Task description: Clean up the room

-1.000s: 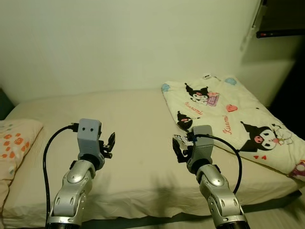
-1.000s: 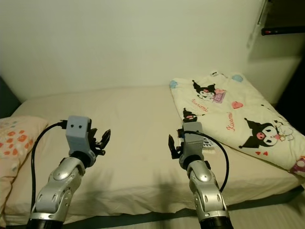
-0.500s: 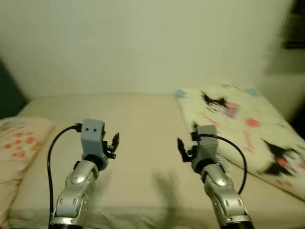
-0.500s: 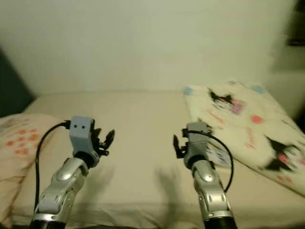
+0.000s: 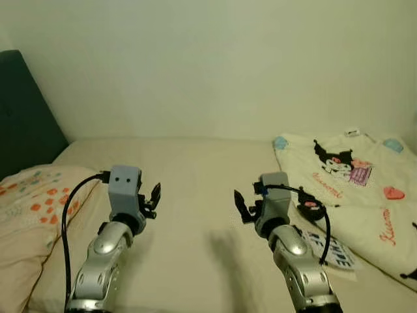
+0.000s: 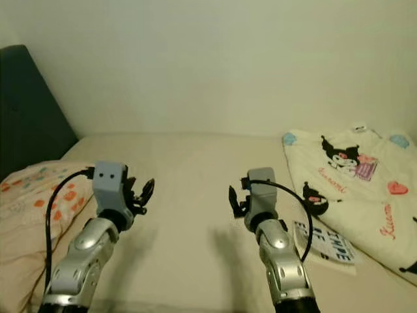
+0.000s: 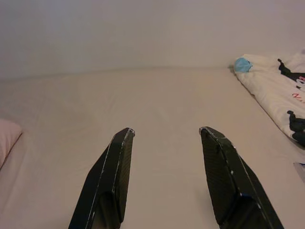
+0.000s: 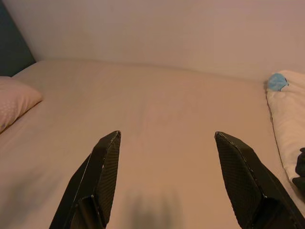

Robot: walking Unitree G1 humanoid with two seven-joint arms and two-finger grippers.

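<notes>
1. The blanket (image 5: 365, 189), cream with cartoon prints, lies rumpled on the right side of the bed (image 5: 195, 169); a small printed card (image 6: 324, 246) lies just beside its near edge.
2. The pillow (image 5: 29, 208) rests at the left end.
3. Both the left gripper (image 7: 167, 143) and right gripper (image 8: 167, 143) hover wide apart, holding nothing.
4. Judged step: surveying; next, pick a target and reach right.

I see a home bedroom: a cream bed (image 5: 195, 169), a cartoon-print blanket (image 5: 365, 189), a patterned pillow (image 5: 32, 208), a dark headboard (image 5: 26, 124).
</notes>
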